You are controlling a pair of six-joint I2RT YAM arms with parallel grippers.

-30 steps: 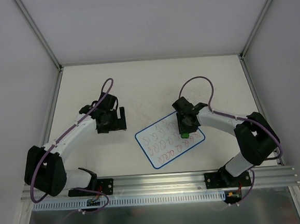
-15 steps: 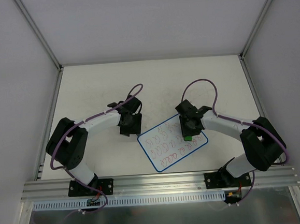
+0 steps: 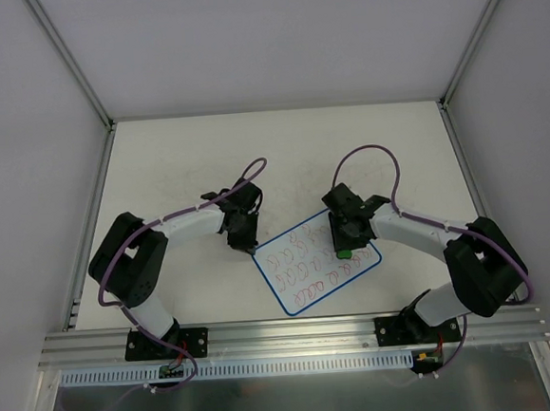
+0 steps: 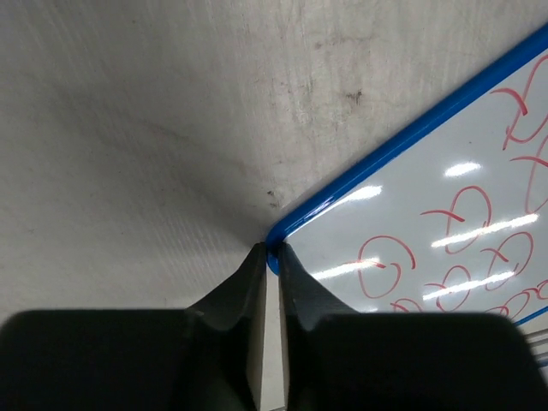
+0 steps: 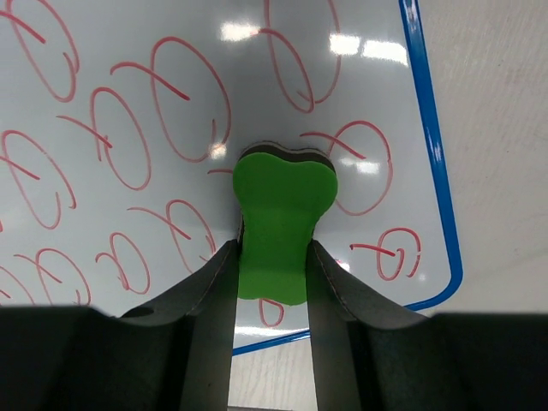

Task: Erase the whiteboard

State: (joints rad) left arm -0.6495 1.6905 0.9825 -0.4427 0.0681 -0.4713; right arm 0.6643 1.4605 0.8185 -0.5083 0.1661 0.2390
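The whiteboard [image 3: 304,277] lies tilted on the table, blue-rimmed and covered with rows of red scribbles [image 5: 128,128]. My right gripper [image 3: 341,248] is shut on the green bone-shaped eraser [image 5: 282,218], which is pressed onto the board near its right corner. My left gripper [image 4: 272,250] is shut, and its fingertips sit against the rounded blue left corner of the whiteboard [image 4: 445,205]. In the top view the left gripper [image 3: 251,245] meets the board at that corner.
The white tabletop [image 3: 158,167] carries faint smudges around the board. Metal frame posts and grey walls close it in at the back and sides. An aluminium rail [image 3: 295,335] with both arm bases runs along the near edge.
The left arm swung right across the table to the board's left corner and its jaws closed. The right gripper with the eraser shifted slightly on the board.
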